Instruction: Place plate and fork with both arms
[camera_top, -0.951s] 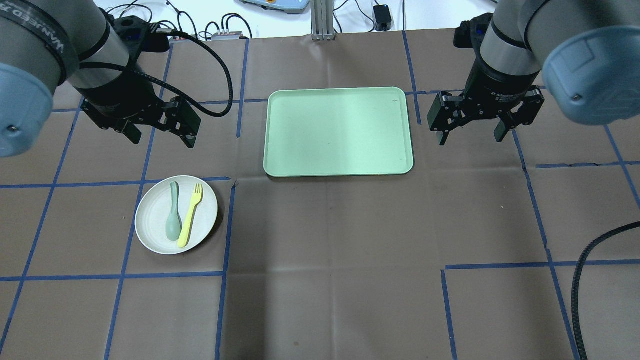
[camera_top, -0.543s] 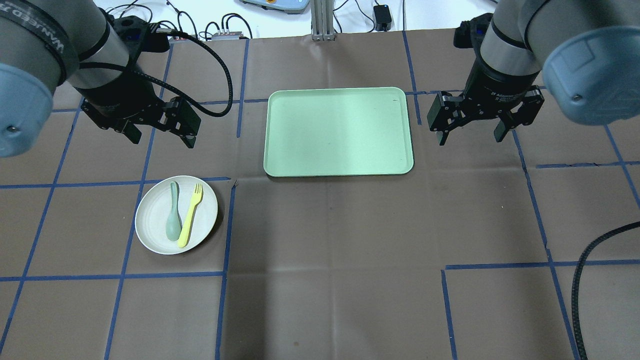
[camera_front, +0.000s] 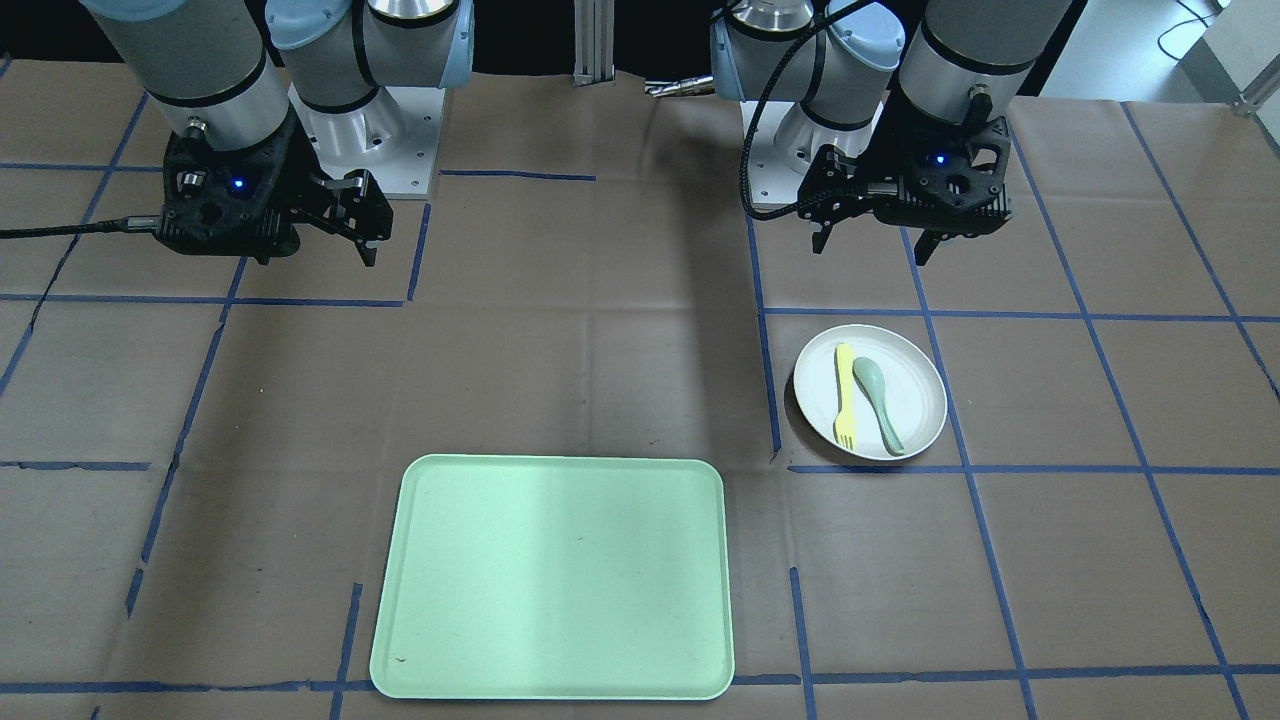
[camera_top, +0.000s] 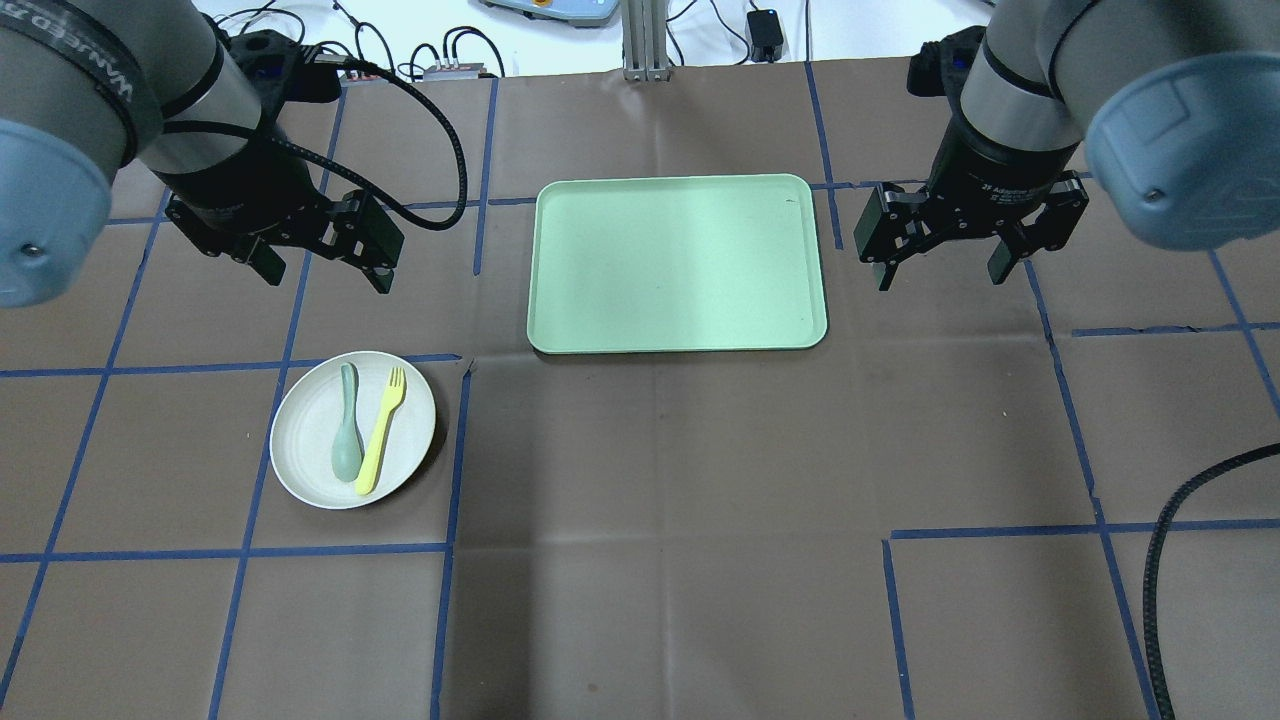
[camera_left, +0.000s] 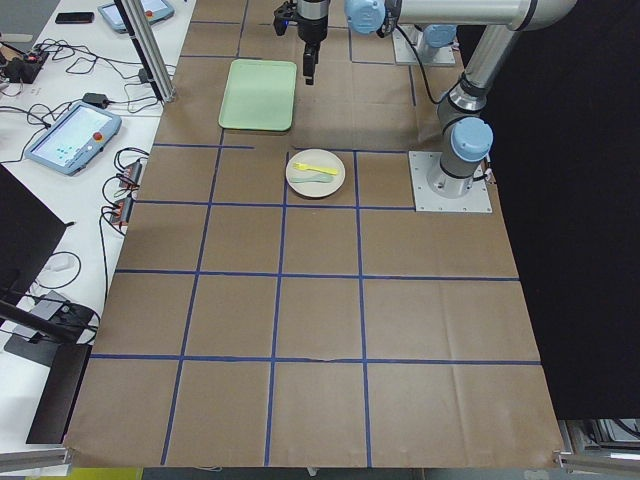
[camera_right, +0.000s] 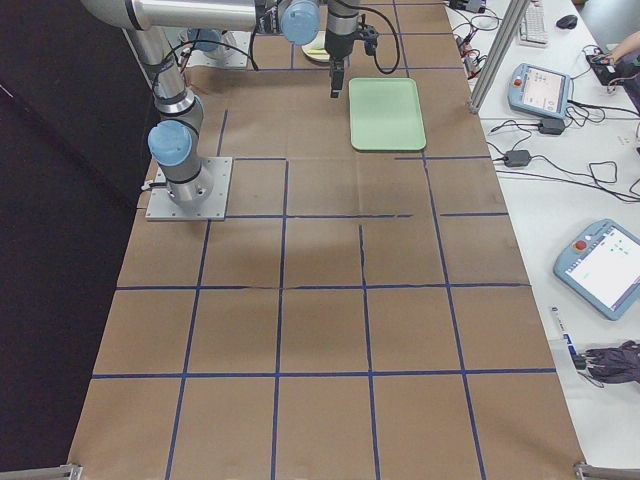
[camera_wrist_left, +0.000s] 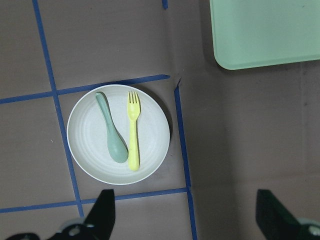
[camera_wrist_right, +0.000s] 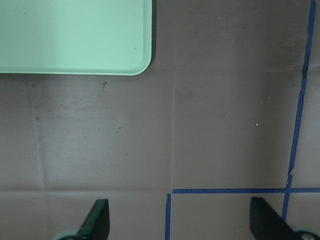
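The off-white plate (camera_top: 300, 440) lies on the table at the near left, also in the front view (camera_front: 915, 385) and the left wrist view (camera_wrist_left: 87, 140). The pale-yellow fork (camera_top: 381, 432) lies on it beside a grey-green spoon (camera_top: 347, 440), tines pointing away from me. My left gripper (camera_top: 325, 278) hangs open and empty above the table, behind the plate. My right gripper (camera_top: 941, 278) hangs open and empty to the right of the tray. Neither gripper touches anything.
A rectangular light-green tray (camera_top: 676, 262) lies at the middle back of the table with nothing on it. Blue tape lines cross the brown table cover. A black cable (camera_top: 1160, 560) curves in at the near right. Cables and a post stand past the far edge.
The left arm has shifted very slightly. The right arm, plate, fork and spoon have not moved. Both grippers stay open.
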